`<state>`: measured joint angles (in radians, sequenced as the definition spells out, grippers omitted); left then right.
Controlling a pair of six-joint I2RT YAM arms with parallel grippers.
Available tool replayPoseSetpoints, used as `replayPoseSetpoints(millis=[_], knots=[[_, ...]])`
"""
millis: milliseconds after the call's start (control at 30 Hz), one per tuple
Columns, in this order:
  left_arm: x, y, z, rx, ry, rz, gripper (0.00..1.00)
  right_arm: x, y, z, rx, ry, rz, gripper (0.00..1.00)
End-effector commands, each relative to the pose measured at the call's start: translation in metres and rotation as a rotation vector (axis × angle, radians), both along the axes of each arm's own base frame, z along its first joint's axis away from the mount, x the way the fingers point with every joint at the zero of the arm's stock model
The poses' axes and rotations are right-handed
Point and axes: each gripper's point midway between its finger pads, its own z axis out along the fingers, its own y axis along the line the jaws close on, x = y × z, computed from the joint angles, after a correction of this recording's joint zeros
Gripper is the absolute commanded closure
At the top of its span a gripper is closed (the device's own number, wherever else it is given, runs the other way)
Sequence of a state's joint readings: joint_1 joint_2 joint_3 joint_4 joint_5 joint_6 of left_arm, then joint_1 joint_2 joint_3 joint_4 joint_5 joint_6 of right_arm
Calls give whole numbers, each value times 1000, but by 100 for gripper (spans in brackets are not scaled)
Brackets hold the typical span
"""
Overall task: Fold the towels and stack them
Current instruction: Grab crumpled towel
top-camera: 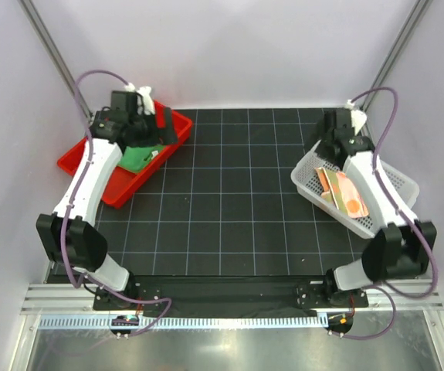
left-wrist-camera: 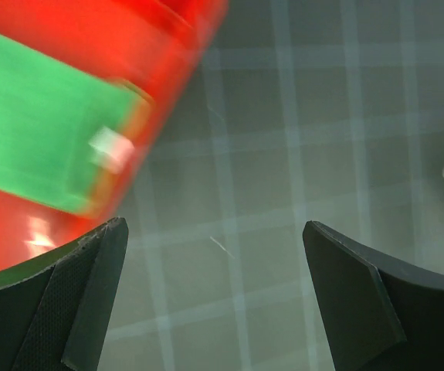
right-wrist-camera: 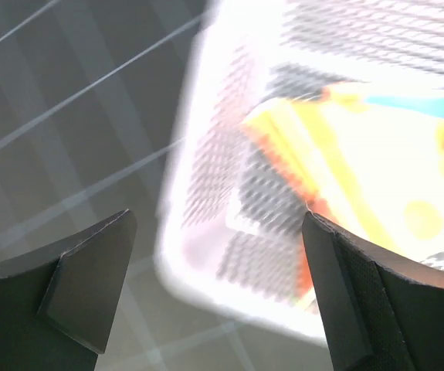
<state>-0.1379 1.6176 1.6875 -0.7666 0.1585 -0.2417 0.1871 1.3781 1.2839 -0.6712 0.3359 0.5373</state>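
Green towel (top-camera: 135, 159) lay flat in the tray (top-camera: 120, 191), upper left of the top view. Yellow towel (top-camera: 328, 184) and striped towel (top-camera: 351, 198) leaned in the basket (top-camera: 401, 184) at right, so stacking was judged unfinished. Left gripper (left-wrist-camera: 214, 224) stood wide and empty beside the tray, seemingly clear of the towel. Right gripper (right-wrist-camera: 218, 216) stood wide and empty over the basket's corner, apparently poised for a pickup. The blurred wrist views showed the bare jaw gaps; only the top view showed both containers, well apart.
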Motion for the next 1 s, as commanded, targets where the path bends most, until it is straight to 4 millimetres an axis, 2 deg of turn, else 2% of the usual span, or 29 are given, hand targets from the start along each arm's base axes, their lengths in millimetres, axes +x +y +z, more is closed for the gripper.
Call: replayPoseSetpoints(millis=[0,33,67,100,133,167,267,300,367,467,567,633,667,700,800,833,900,967], knots=[[-52,-68,-19,-155,114,-178,1,8,-62,-27,-40,131,-206,4],[-63,-76,-31,-171,139,-193,0,2,-72,-35,-45,177,-228,4],[-75,-92,-30,-226,152,-228,0,-6,-97,-48,-40,224,-304,4],[-86,-97,-27,-248,138,-246,0,-14,-110,-54,-34,244,-356,4],[-88,-100,-27,-265,118,-254,0,-23,-120,-61,-27,269,-403,4],[-96,-99,-45,-269,162,-237,1,-39,-142,-74,-7,293,-491,4],[-102,-97,-58,-259,166,-243,0,-51,-165,-99,26,327,-583,4],[-103,-97,-60,-254,170,-251,0,-54,-176,-114,43,368,-617,4],[-106,-102,-61,-265,180,-277,1,-56,-181,-128,59,406,-637,5],[-112,-114,-56,-279,179,-326,0,-49,-190,-143,42,402,-644,6],[-115,-114,-59,-261,177,-332,0,-38,-203,-150,12,391,-632,14],[-116,-113,-60,-253,179,-329,1,-29,-208,-151,-5,377,-606,28],[-117,-114,-60,-256,182,-331,1,-23,-210,-146,-10,356,-596,41],[-117,-116,-57,-260,177,-336,2,-19,-212,-140,-17,338,-591,68],[-115,-120,-49,-281,172,-340,4,-10,-216,-109,-46,273,-558,99],[-113,-122,-42,-293,162,-335,5,-7,-214,-98,-46,249,-530,99],[-110,-124,-30,-308,140,-331,5,7,-197,-58,-4,146,-433,99],[-103,-124,-11,-314,90,-315,5,19,-176,-7,32,24,-326,99]])
